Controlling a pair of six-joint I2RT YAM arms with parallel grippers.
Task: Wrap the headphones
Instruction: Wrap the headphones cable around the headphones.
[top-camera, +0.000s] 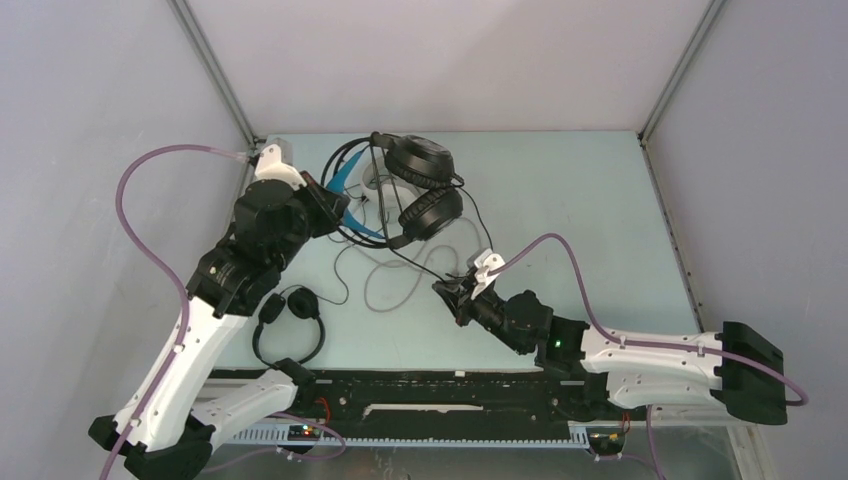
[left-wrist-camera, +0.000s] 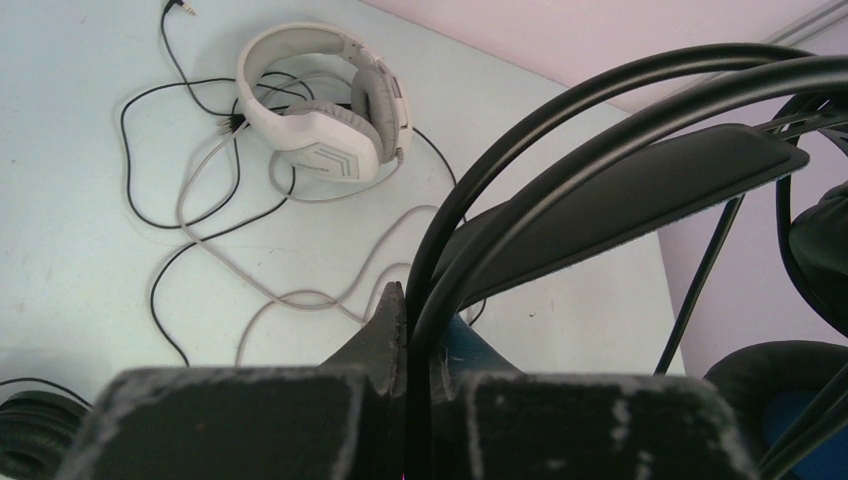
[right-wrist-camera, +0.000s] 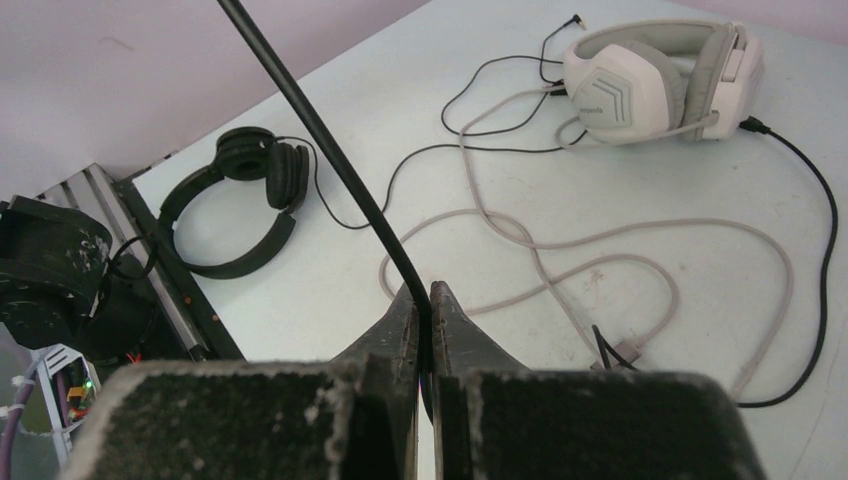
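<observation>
The bulky black headphones with blue accents (top-camera: 425, 185) are lifted at the back of the table. My left gripper (top-camera: 338, 212) is shut on their thin black headband (left-wrist-camera: 560, 130), which passes between the fingertips (left-wrist-camera: 392, 320). Their black cable (right-wrist-camera: 310, 120) runs taut to my right gripper (top-camera: 447, 290), which is shut on it near the table's middle. The white-grey headphones (left-wrist-camera: 325, 100) lie flat beneath, with their grey cable (right-wrist-camera: 600, 245) looped loosely over the table. The small slim black headphones (top-camera: 290, 318) lie at the front left, their thin black cable (right-wrist-camera: 340, 215) trailing off.
Thin black and grey cables cross each other between the white headphones and my right gripper (right-wrist-camera: 425, 300). The table's black front rail (top-camera: 420, 385) runs along the near edge. Grey walls close in the back and sides.
</observation>
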